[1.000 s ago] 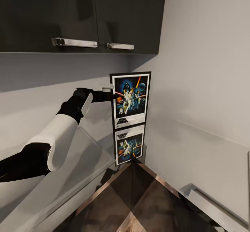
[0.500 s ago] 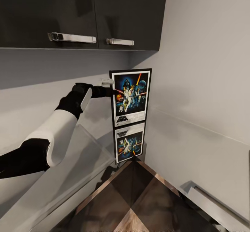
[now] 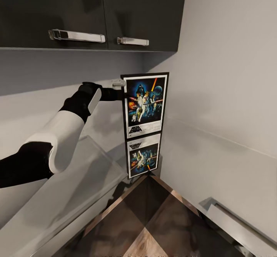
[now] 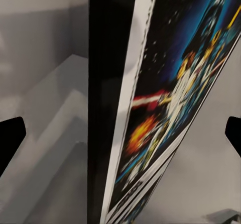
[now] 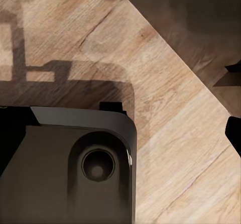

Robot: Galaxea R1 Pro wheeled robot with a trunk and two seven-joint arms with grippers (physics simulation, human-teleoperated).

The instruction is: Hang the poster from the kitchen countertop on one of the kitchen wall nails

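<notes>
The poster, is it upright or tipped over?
Upright: the poster stands in portrait on the kitchen countertop, its edge between the left gripper's open fingers, not yet held.

Your poster (image 3: 145,105) stands upright on the countertop in the corner, its left edge between the left gripper's open fingers, not yet held. It is portrait format: thin black frame, white border, bright figures on dark blue, a title block at the bottom. Its mirror image shows in the glossy pale grey countertop just beneath. In your left wrist view you see the poster (image 4: 165,108) edge-on and steeply slanted.
</notes>
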